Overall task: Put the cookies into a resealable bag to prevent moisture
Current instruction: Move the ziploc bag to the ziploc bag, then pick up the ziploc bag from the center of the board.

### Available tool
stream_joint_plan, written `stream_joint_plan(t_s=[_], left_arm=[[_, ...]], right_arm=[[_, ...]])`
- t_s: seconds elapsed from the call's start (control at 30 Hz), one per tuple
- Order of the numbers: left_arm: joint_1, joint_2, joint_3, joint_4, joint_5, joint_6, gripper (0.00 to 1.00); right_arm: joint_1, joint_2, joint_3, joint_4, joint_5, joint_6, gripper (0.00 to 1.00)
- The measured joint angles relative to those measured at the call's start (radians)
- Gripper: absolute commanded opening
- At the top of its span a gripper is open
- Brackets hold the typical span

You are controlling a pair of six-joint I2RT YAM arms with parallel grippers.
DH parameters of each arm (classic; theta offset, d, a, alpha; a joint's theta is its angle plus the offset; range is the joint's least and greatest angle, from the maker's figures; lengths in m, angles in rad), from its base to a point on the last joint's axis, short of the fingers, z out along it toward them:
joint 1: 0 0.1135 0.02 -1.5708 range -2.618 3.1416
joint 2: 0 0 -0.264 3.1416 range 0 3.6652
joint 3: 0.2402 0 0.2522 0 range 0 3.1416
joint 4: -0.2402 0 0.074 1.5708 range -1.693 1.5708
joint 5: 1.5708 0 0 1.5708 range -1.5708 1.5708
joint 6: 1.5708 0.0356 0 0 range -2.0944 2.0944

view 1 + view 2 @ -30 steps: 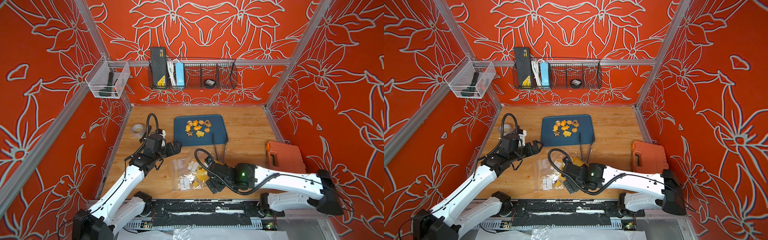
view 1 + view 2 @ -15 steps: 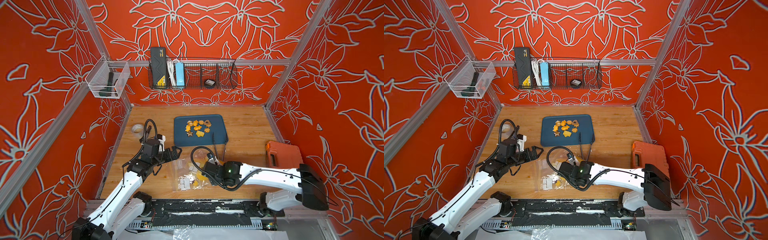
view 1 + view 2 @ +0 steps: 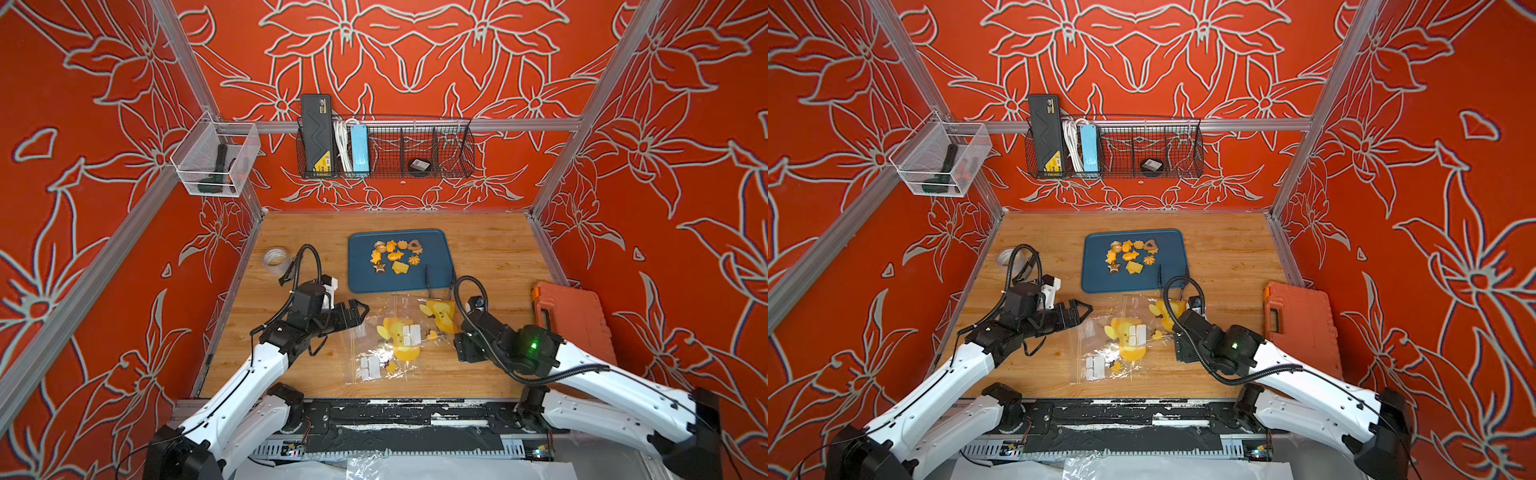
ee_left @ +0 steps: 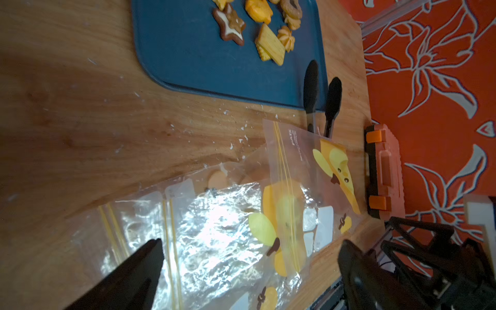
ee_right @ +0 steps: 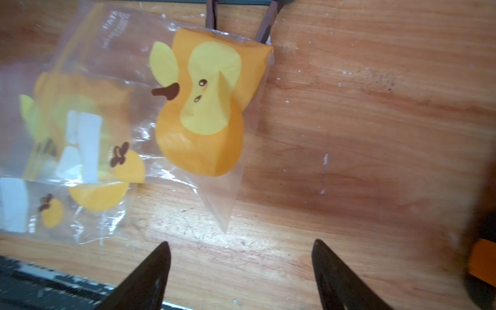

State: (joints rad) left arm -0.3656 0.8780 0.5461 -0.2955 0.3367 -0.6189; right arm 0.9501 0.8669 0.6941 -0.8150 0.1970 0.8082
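Small orange, yellow, brown cookies (image 3: 395, 257) clustered on blue tray (image 3: 365, 276), tongs (image 4: 310, 83) half hidden under clear bags (image 3: 374, 353), left gripper (image 4: 252, 243) and right gripper (image 5: 240, 243) wide, empty

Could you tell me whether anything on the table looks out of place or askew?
Yes: the clear bags lie in a crumpled, overlapping heap, and one covers the handle end of the black tongs, whose tips rest at the blue tray corner.

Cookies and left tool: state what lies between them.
In a top view, only bare table and bare blue tray lie between the left tool and the cookies.
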Motion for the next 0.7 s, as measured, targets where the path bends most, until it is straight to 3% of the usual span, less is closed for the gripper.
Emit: stream_joint_plan(t_s=[0.13, 0.3, 0.47, 0.57, 0.7], left_arm=[[-0.087, 0.028, 0.008, 0.006, -0.031, -0.014, 1.0], [-0.092, 0.04, 0.005, 0.01, -0.092, -0.034, 1.0], [-0.092, 0.026, -0.048, 0.073, -0.06, -0.072, 1.0], [-0.092, 0.042, -0.072, 0.091, -0.033, -0.079, 1.0], [-0.092, 0.066, -0.073, 0.098, -0.019, -0.069, 1.0]], right_arm=[[-0.095, 0.013, -0.032, 0.102, -0.124, 0.032, 0.83], [-0.176, 0.157, -0.035, 0.226, -0.222, 0.092, 0.97], [-0.211, 0.291, -0.031, 0.324, -0.278, 0.106, 0.98], [-0.221, 0.368, -0.011, 0.338, -0.291, 0.102, 0.91], [-0.245, 0.402, -0.013, 0.365, -0.304, 0.105, 0.74]])
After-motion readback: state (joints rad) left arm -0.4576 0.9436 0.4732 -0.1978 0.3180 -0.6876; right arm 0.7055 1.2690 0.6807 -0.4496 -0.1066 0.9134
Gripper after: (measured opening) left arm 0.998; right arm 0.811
